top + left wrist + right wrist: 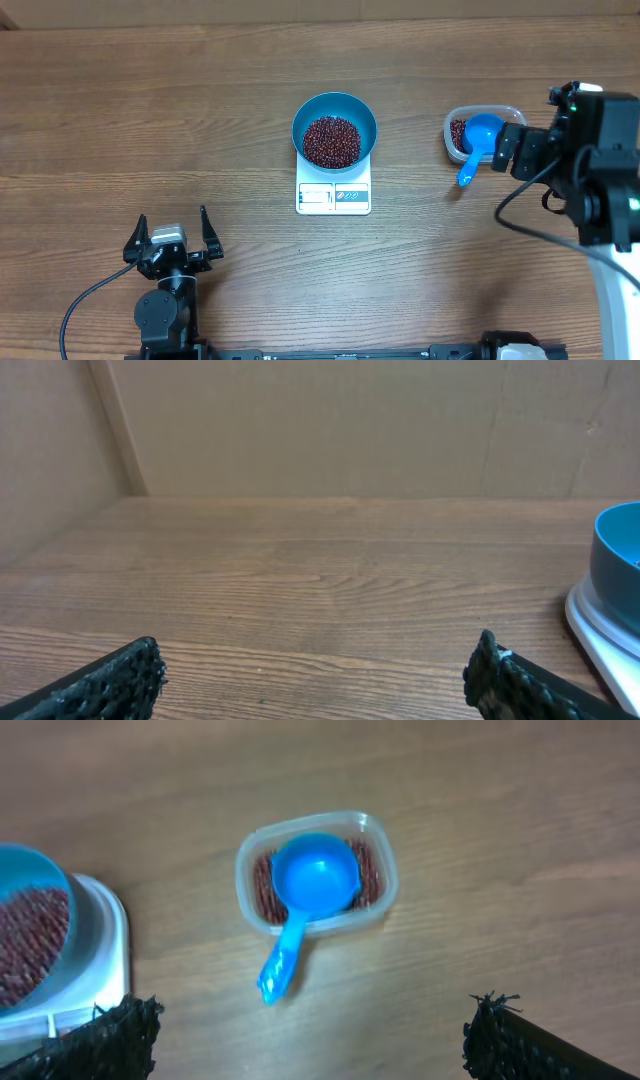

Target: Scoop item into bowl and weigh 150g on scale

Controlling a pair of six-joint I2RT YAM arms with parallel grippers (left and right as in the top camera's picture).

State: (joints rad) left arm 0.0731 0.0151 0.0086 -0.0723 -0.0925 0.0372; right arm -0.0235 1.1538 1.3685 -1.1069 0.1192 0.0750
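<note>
Knobbly black fingertips (120,678), smooth round bowl (334,105)

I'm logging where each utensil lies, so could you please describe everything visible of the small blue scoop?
The scoop is small, bright blue and smooth, seemingly plastic, with a round cup and a short flat handle. It sits cup-up and empty in the clear tub, apparently resting on the beans inside. Its handle leans out over the tub's rim toward the table. Nothing else touches it.
</note>
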